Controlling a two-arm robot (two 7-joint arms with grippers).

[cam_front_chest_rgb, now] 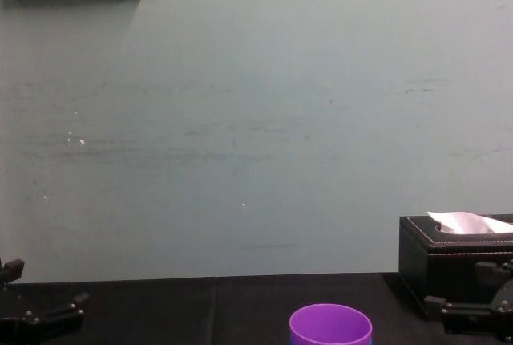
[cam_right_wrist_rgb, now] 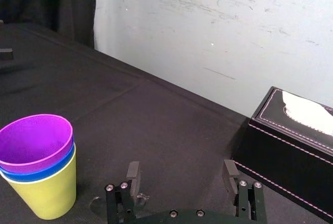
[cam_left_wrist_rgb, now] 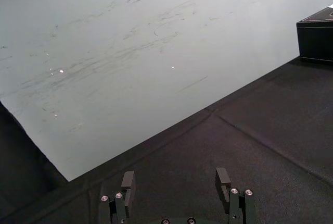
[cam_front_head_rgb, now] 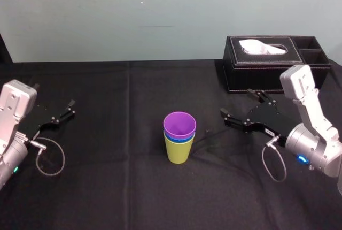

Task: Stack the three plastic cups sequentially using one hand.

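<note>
Purple cup [cam_right_wrist_rgb: 34, 140] nested in blue cup [cam_right_wrist_rgb: 39, 174], both inside yellow-green cup [cam_right_wrist_rgb: 48, 199], upright.

Three plain cups are seen: a purple cup [cam_front_head_rgb: 179, 124], a blue cup [cam_front_head_rgb: 179, 140] and a yellow-green cup [cam_front_head_rgb: 178, 152]. The table cloth [cam_front_head_rgb: 117, 187] is coloured black. The tissue box [cam_front_head_rgb: 256, 72] is black too, and its edges are lined with thin white stitches. The tissue [cam_front_head_rgb: 262, 47] is coloured white. The wall [cam_front_head_rgb: 133, 16] is painted pale blue-green. The left gripper [cam_left_wrist_rgb: 175, 174] and right gripper [cam_right_wrist_rgb: 181, 165] are coloured black, and the arms [cam_front_head_rgb: 307, 107] grey-white.
</note>
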